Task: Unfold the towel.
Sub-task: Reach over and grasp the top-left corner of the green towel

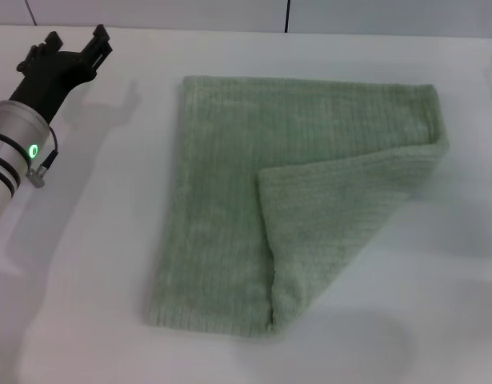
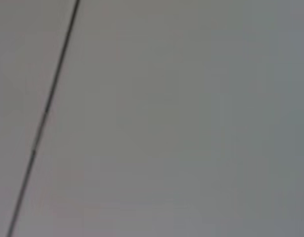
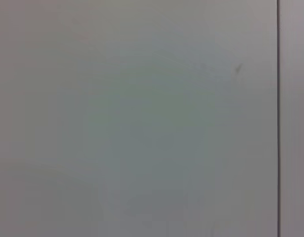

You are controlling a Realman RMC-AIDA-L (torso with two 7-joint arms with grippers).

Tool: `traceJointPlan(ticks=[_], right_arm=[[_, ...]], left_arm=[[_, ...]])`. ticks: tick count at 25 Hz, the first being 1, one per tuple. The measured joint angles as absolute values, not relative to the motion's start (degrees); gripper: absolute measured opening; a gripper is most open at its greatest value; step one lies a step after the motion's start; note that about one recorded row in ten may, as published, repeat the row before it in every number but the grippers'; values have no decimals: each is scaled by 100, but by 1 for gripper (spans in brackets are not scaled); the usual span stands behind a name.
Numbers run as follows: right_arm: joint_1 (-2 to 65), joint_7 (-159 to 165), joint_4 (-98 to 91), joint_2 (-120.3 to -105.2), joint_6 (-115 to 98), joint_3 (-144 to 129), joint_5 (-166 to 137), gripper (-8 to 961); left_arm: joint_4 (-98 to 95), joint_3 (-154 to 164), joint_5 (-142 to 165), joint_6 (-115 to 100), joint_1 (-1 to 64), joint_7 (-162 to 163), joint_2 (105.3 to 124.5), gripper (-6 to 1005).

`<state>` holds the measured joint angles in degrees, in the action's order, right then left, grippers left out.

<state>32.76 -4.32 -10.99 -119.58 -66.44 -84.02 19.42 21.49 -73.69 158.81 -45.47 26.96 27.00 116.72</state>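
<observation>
Head view: towel (image 1: 230,208) well apart from left gripper (image 1: 79,50).

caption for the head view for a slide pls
Sage-green towel lies on the white table with one corner folded over; the left gripper hovers at the far left, apart from it.

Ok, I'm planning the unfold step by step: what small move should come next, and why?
Probably bring the left gripper, now off to the towel's left, over to the folded-over corner. That flap lies diagonally across the towel, and nothing grips it yet.
</observation>
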Motion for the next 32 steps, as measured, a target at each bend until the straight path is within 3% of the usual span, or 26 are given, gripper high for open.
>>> traceJointPlan(ticks=[11, 12, 15, 30, 32], right_arm=[[3250, -430, -1090, -11962, -6644, -8402, 1942, 715], [3249, -430, -1090, -11962, -6644, -8402, 1943, 715], [3250, -428, -1071, -11962, -6645, -8402, 1943, 715], [3276, -413, -1057, -11961, -6645, -8402, 1950, 715], [3277, -413, -1056, -11961, -6645, -8402, 1951, 715]], left_arm=[[3101, -7259, 16531, -3554, 2522, 3806, 11331, 775], [3449, -7126, 16531, -3375, 2406, 3995, 11207, 773], [3860, -7013, 16538, -3118, 2295, 4042, 11086, 768], [4112, -7219, 16550, -2875, 2217, 3333, 11169, 741], [4153, -7218, 16551, -2863, 2207, 3323, 11165, 609]])
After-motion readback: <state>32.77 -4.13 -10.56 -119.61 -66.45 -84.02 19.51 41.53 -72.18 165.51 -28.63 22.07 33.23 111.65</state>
